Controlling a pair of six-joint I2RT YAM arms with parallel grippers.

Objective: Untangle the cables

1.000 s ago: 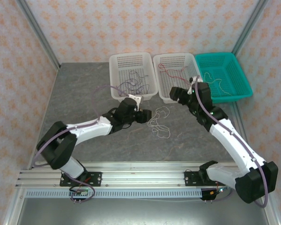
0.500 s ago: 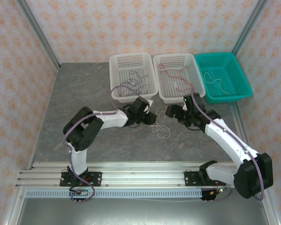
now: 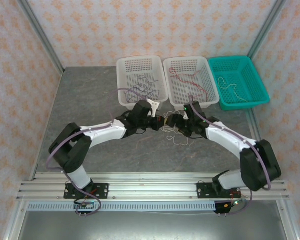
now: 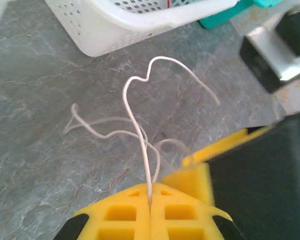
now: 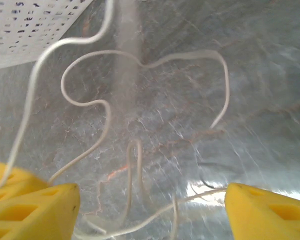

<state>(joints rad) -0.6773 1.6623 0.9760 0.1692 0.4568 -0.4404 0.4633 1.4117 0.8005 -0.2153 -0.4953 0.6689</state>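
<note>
1. Left fingers: the yellow fingers of the left arm are clenched together on one strand of the thin white curly cable. The strand rises from the seam between them, bends twice and ends free above the grey marbled bench. In the top view these fingers sit at the middle of the bench, just in front of the baskets.

2. Right fingers: the yellow fingers of the right arm are released and stand wide apart. Loops of the white cable lie on the bench between and ahead of them. No strand is gripped.

3. Cable location: the white cable lies in a loose tangle on the bench, between and just in front of the two arms' fingers, with part trailing toward the near edge.

4. Other cables:
- dark purplish cable in the left white perforated plastic basket;
- red cable in the middle white perforated basket;
- pale cable in the teal perforated basket.
</note>
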